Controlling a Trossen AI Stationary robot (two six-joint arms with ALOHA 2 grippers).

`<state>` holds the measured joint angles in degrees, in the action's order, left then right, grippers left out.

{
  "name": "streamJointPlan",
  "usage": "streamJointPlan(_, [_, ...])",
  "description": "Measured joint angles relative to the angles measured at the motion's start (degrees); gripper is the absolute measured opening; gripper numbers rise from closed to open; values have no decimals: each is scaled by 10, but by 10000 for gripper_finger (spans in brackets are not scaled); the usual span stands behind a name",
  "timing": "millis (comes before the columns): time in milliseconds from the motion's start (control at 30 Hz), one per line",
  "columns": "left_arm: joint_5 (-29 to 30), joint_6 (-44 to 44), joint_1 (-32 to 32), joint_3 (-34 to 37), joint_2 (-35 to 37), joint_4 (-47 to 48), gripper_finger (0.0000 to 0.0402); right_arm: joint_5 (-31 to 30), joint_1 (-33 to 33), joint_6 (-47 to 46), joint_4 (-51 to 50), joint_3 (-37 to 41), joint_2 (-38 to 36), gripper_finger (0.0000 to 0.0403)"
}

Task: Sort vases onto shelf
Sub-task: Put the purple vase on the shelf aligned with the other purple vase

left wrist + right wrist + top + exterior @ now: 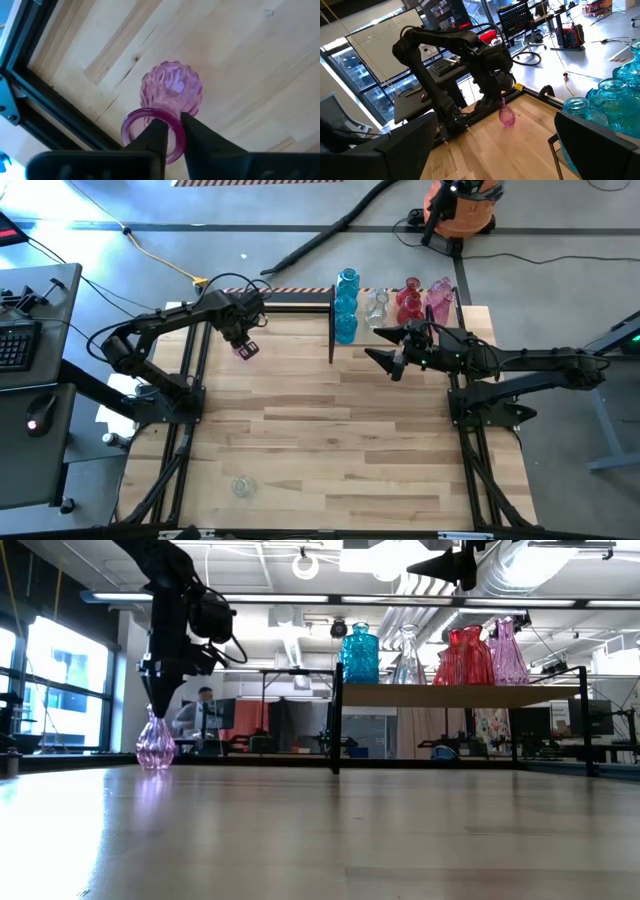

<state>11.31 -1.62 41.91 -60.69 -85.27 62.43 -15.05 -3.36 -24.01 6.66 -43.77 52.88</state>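
Observation:
A pink ribbed vase (245, 351) stands upright near the table's far left corner, under my left gripper (244, 338), which is shut on it. It also shows in the low view as the pink vase (155, 745). The shelf (440, 695) stands at the far edge and carries blue vases (346, 305), a clear vase (377, 306), red vases (408, 300) and pink vases (439, 297). My right gripper (388, 360) hovers open in front of the shelf, high above the table, touching nothing. One clear vase (241, 486) lies near the table's near left corner. My left gripper (173, 122) holds the pink vase by the rim of its mouth (179, 131), pinched with one finger inside the opening and one outside. The fingers come from above, pointing down. The vase hangs upright below them, its base (155, 764) at table level; resting or just clear, I cannot tell.
Black frame rails (190, 410) run along the table's left and right sides, and one passes close by the pink vase (55, 102). The middle of the wooden table (330, 450) is open. A desk with a keyboard (15, 340) stands off to the left.

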Motion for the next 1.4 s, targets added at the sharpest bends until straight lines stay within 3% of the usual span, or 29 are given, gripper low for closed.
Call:
streamJointPlan(100, [5,-1,0,-1,0,4,13,0,0,0,0,0,0,398])
streamJointPlan(533, [-8,23,-33,-10,4,35,11,0,0,-14,-5,0,0,398])
streamJointPlan(1067, [-37,90,-162,-145,4,114,12,23,0,5,-18,0,0,398])
streamJointPlan(1400, [-37,151,-258,-241,4,112,12,36,0,8,-5,0,0,398])
